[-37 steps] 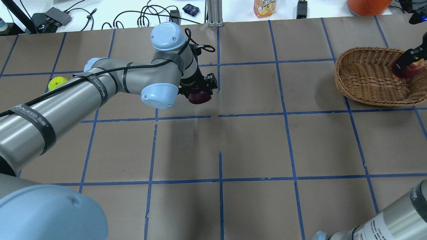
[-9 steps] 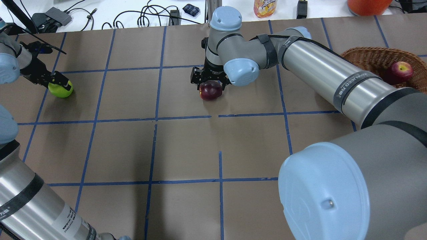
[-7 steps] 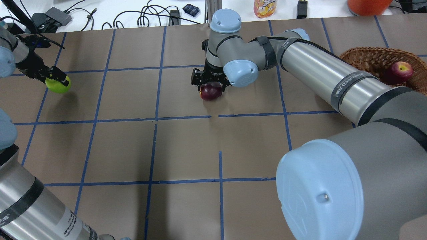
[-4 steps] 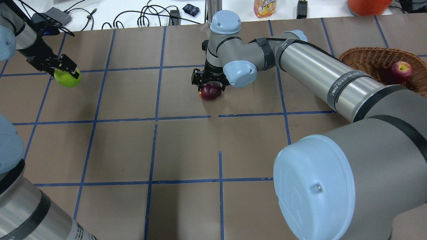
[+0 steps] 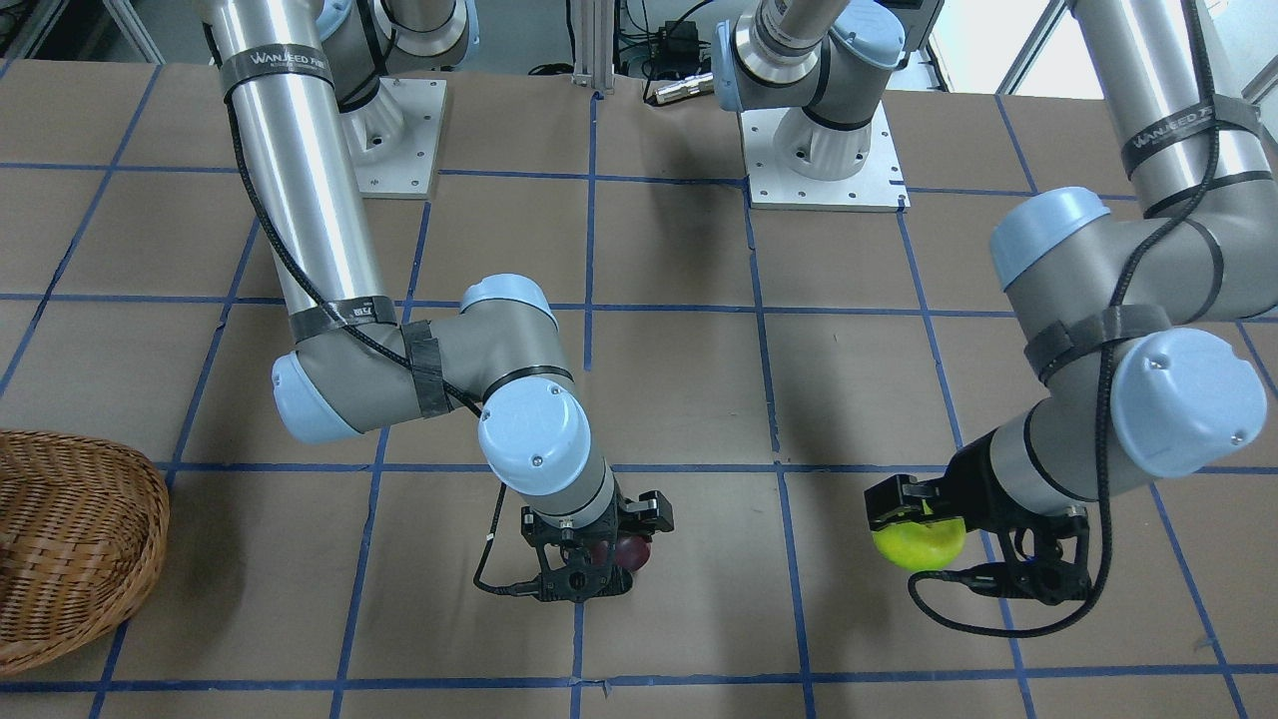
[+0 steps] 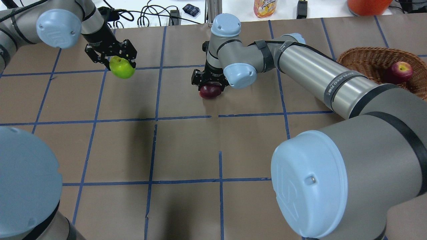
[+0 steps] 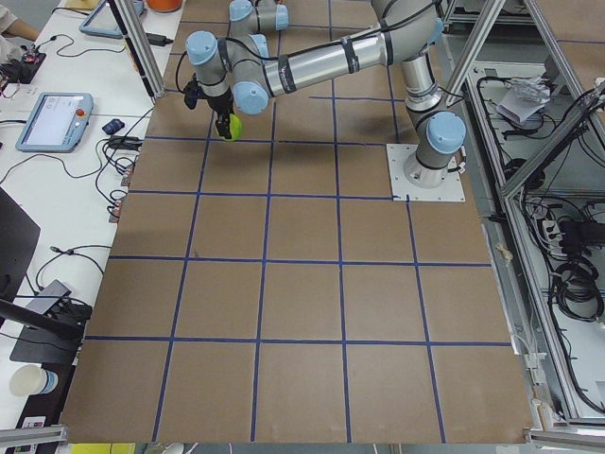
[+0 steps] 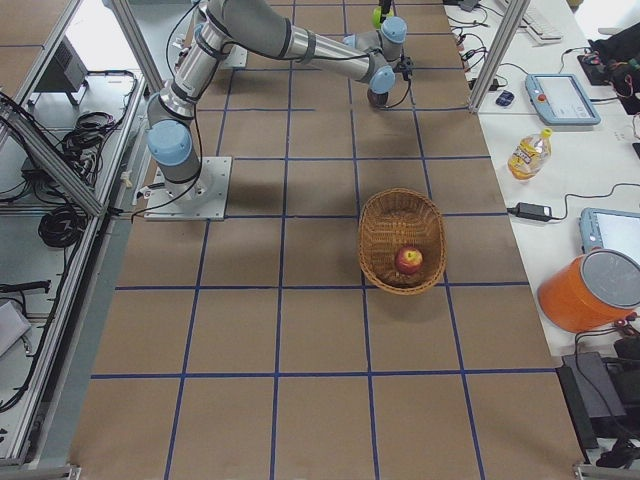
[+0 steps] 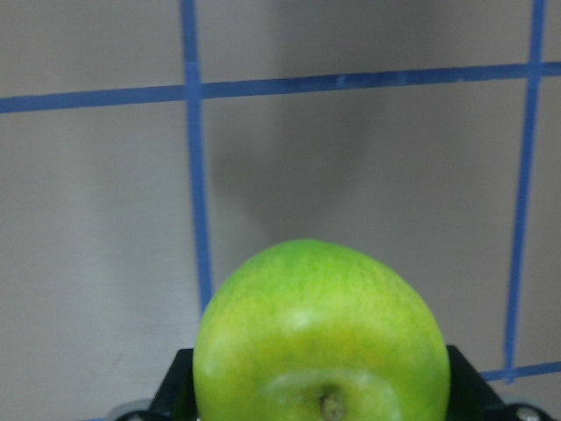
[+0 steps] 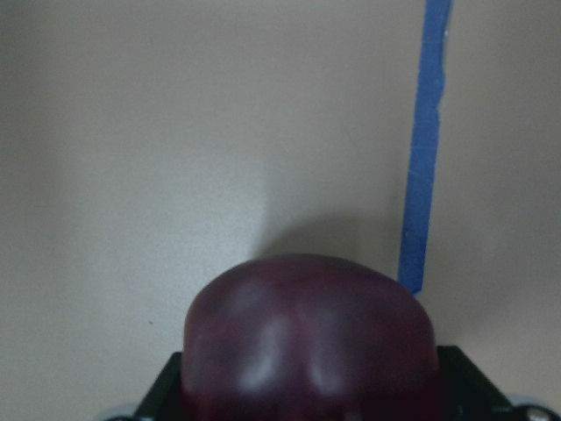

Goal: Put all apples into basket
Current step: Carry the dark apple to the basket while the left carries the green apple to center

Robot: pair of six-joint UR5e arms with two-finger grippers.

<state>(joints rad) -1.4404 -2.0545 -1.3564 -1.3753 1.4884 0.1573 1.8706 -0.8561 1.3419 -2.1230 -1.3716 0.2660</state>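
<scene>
Left pincer (image 6: 120,64) grips the green apple (image 6: 122,68); right pincer (image 6: 210,85) clamps the purple apple (image 6: 209,92).
You hold each from above, likely for dropping into the basket (image 6: 365,60).

The glossy bright green apple (image 6: 122,67) hangs clear of the tabletop (image 6: 186,150), clamped in the left tool (image 6: 115,63), its stem dimple facing the wrist camera. The dark purple-maroon apple (image 6: 209,91) sits low at the tabletop's middle, gripped by the right tool (image 6: 209,85). The red apple with a yellow stem dimple (image 6: 399,71) lies inside the shallow oval basket of woven light-brown wicker (image 6: 363,60), well apart from both.
</scene>
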